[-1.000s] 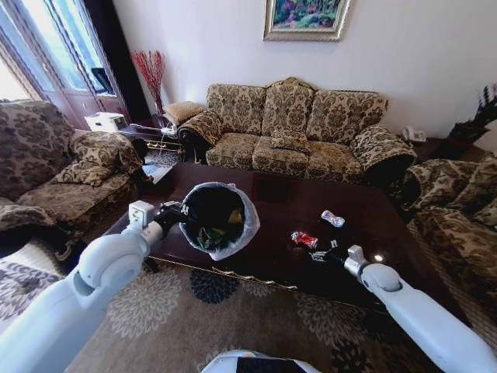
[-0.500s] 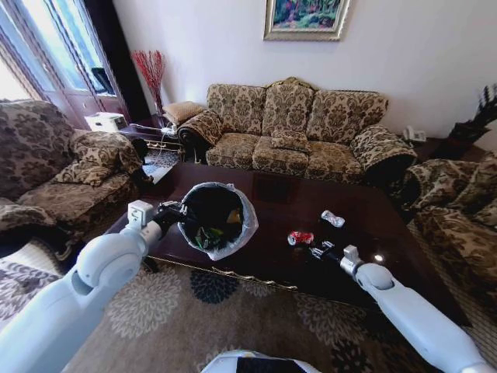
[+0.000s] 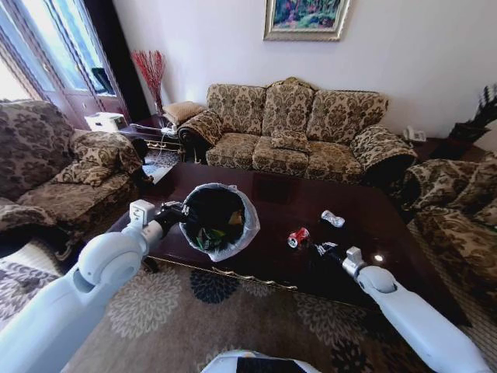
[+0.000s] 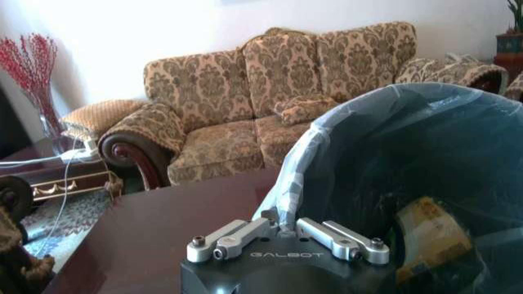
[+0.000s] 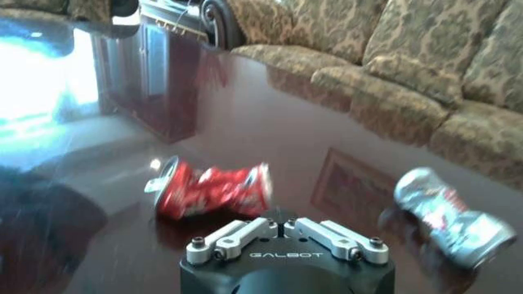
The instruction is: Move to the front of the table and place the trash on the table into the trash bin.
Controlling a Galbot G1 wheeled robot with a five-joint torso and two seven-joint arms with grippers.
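Your right gripper point(image 5: 283, 228) sits low over the table point(image 3: 272, 203) with its fingers pressed together on nothing, the red crushed can point(image 5: 214, 189) lying just beyond the tips and the silver-white one point(image 5: 445, 216) farther off to the side. Your left gripper point(image 4: 283, 228) is pinched on the bag-lined rim of the trash bin point(image 3: 220, 219), which stands on the table's left part with a yellow and a green piece of trash inside.
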